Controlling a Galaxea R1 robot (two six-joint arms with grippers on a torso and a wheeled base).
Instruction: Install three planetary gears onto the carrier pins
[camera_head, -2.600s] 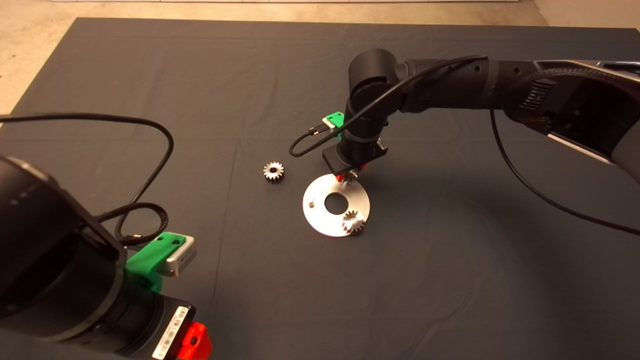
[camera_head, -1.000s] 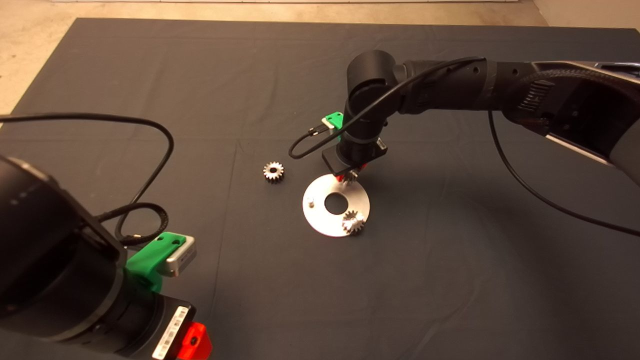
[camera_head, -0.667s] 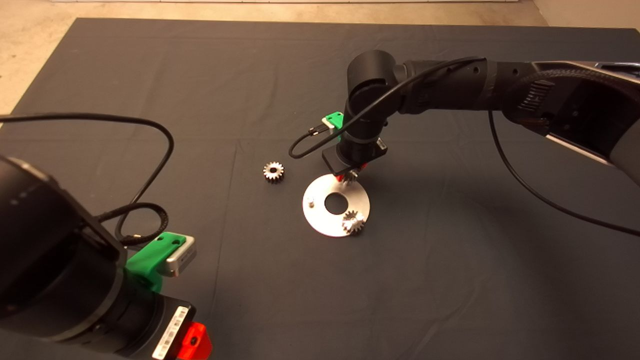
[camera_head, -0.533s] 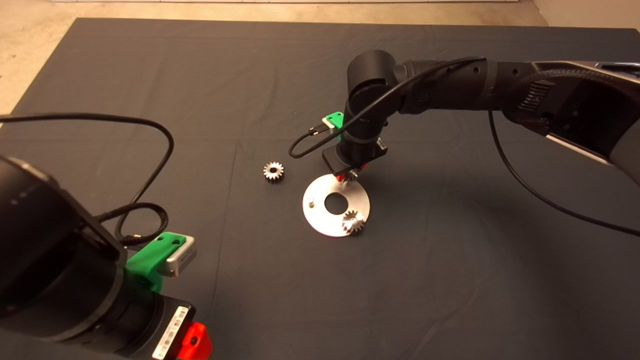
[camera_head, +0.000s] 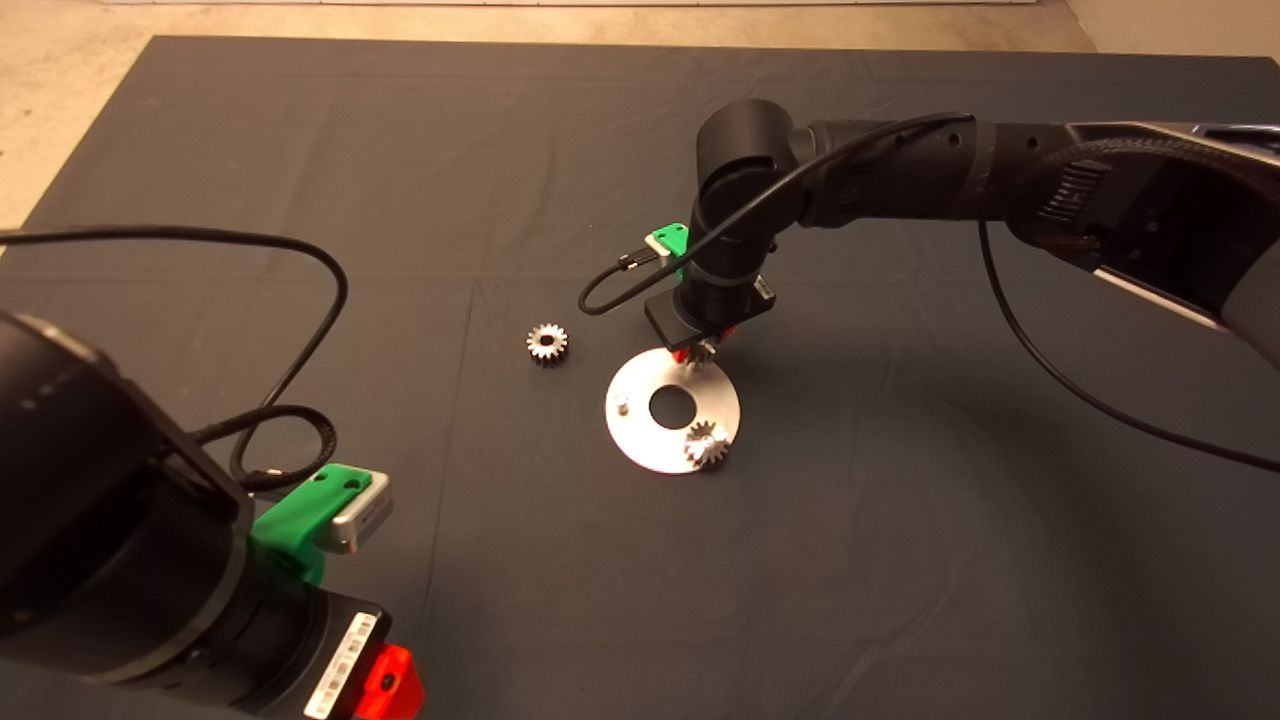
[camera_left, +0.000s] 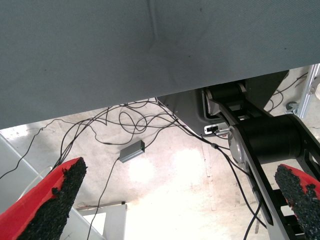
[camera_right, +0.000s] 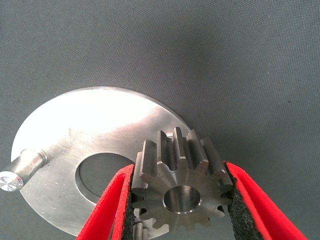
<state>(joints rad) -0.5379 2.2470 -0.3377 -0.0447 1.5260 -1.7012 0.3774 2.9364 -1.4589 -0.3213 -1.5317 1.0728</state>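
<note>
My right gripper (camera_head: 699, 352) is shut on a planetary gear (camera_right: 179, 189) and holds it at the far edge of the silvery round disc (camera_head: 640, 440). In the right wrist view the gear's bore faces the camera, above the disc (camera_right: 90, 125). One bare carrier pin (camera_head: 621, 404) stands on the disc's left side; it also shows in the right wrist view (camera_right: 21, 171). A second gear (camera_head: 706, 444) sits on the disc's near right. A third gear (camera_head: 547, 343) lies on the mat left of the disc. My left gripper (camera_head: 390, 685) is parked at the lower left, open.
A black cable (camera_head: 300, 330) loops over the mat at the left. The dark mat (camera_head: 900, 560) spreads around the disc. The left wrist view looks past the mat's edge at floor cables and a small grey box (camera_left: 132, 150).
</note>
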